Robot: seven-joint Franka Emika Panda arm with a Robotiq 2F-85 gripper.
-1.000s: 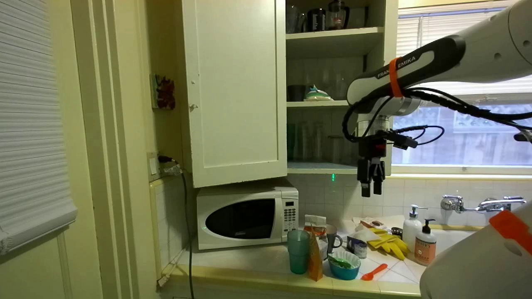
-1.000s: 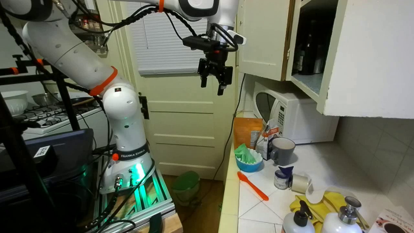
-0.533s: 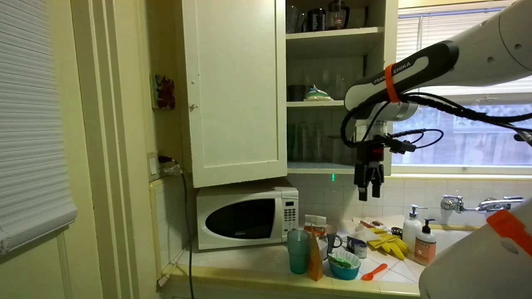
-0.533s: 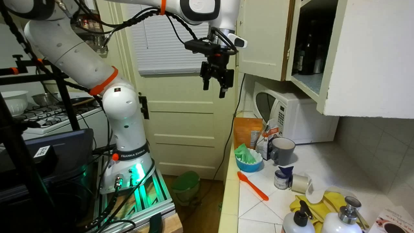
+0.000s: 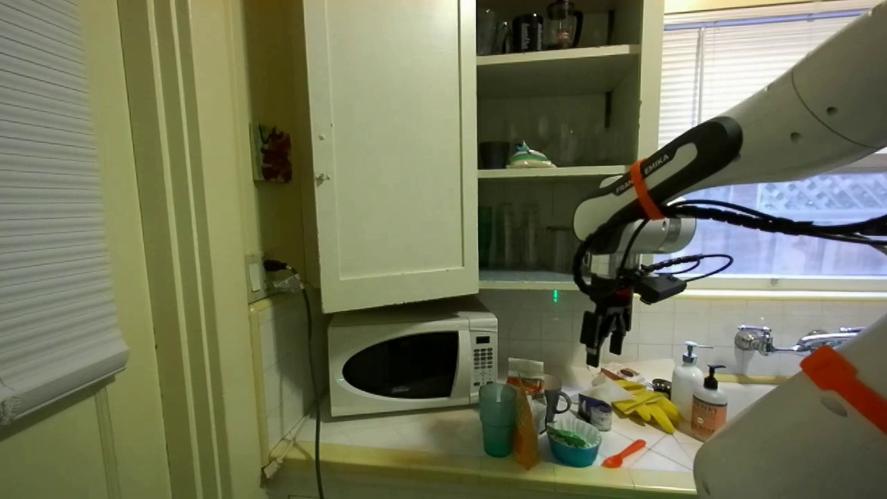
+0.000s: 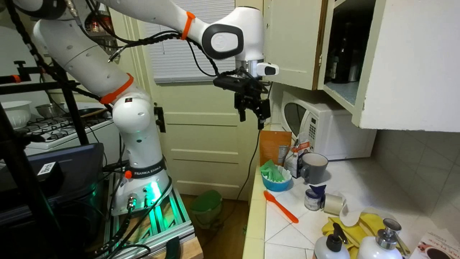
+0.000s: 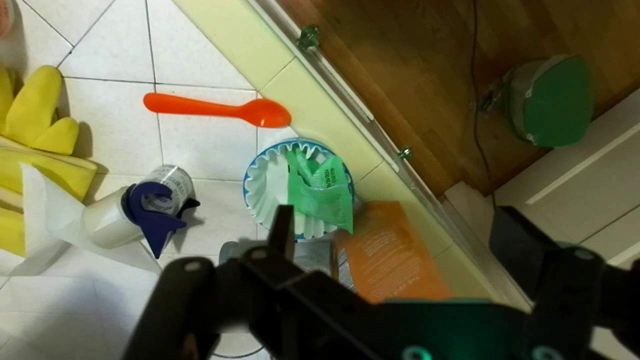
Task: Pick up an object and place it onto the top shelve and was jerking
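- The claw (image 6: pixel 251 123) hangs higher than the worktop (image 6: pixel 287 241), its jaws standing well apart.
- On the worktop near the front edge stands the blue bowl (image 6: pixel 276 186), upright, with a white fluted liner (image 7: pixel 262 192) and a green packet (image 7: pixel 325 197) inside.
- An orange spoon (image 7: pixel 217 108) lies near the bowl; an orange pouch (image 6: pixel 271 144) stands just beside it, touching or not I cannot tell.
- Beyond the bowl is a grey mug (image 6: pixel 316 169).
- Farther back, a white microwave (image 5: pixel 412 364) sits on the worktop.
- Higher, the top shelf (image 5: pixel 558 55) in view carries a dark container (image 5: pixel 529 33).
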